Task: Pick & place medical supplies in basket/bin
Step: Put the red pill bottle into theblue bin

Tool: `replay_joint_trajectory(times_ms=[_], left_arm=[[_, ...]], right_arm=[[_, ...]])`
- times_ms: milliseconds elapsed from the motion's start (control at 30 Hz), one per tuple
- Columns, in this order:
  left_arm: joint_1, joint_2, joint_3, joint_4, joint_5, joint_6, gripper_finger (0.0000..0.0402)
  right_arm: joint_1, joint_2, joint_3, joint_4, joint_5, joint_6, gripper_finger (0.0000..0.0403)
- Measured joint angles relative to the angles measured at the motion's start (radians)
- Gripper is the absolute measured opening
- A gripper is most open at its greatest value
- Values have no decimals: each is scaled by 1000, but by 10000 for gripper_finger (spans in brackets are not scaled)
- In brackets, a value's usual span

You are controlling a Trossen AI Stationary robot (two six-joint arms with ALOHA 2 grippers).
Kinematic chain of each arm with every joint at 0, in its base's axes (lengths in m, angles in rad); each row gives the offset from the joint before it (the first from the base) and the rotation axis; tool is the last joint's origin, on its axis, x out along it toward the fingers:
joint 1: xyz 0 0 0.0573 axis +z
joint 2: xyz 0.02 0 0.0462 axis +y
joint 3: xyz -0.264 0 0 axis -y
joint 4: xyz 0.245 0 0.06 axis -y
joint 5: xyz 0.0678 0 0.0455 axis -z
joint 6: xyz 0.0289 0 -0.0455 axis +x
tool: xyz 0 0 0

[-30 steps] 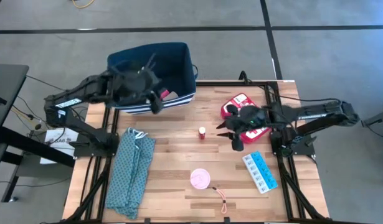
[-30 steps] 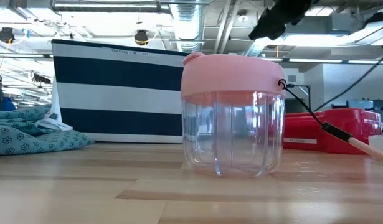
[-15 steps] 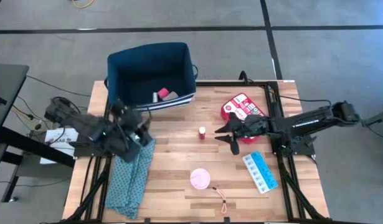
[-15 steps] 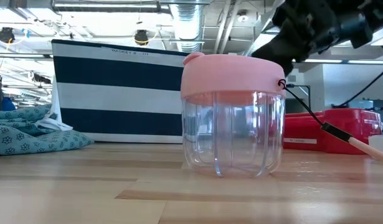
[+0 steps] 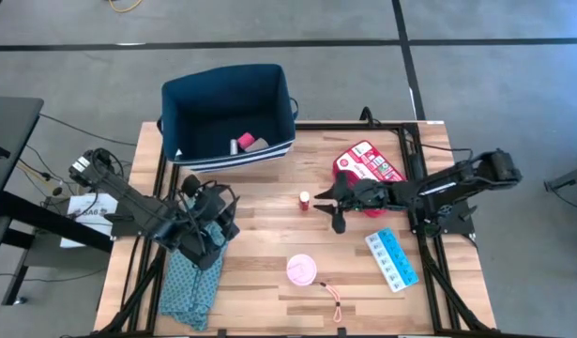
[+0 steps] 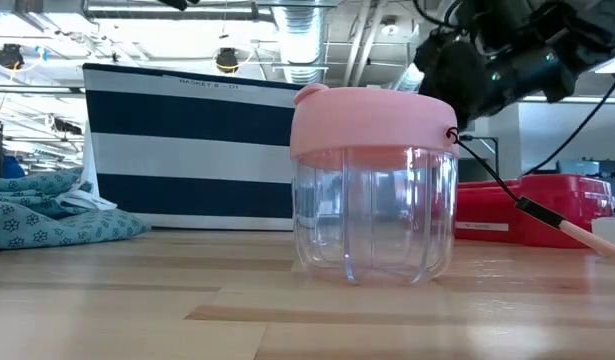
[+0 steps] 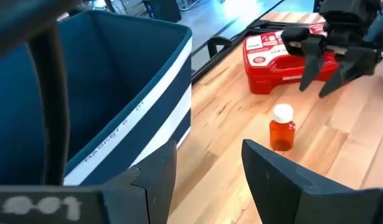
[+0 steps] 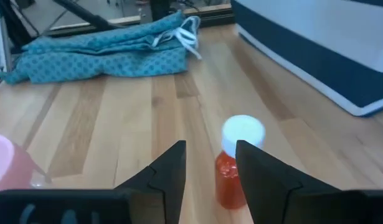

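Note:
A small red-orange vial (image 5: 305,199) with a white cap (image 8: 243,132) stands upright on the wood. My right gripper (image 5: 327,208) is open just to its right and low over the table. In the right wrist view its fingertips (image 8: 172,168) are still short of the vial (image 8: 231,177), not touching it. The red first-aid case (image 5: 365,163) lies flat behind that arm. The navy striped bin (image 5: 227,117) stands at the far edge, with a pink block (image 5: 243,144) inside. My left gripper (image 5: 213,199) is open above the teal cloth (image 5: 192,272), touching nothing.
A pink-lidded clear round container (image 5: 302,269) stands near the front edge, filling the low view (image 6: 372,180). A thin cord with a pink end (image 5: 335,300) lies beside it. The blue pill organizer (image 5: 391,258) lies at the near right. Bare wood stretches between bin and vial.
My left arm has drawn back from above the bin toward the table's near left and now hangs over the teal cloth. My right gripper has moved left from above the red case, dropped lower and closed in on the vial, staying open.

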Motion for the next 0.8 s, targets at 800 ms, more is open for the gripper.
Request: replay_joint_trajectory(times_ms=[800], left_arm=[[-5,0,-2,7,46,12,173]], right_arm=[[-157,333,119,119,-161,-43,244]])
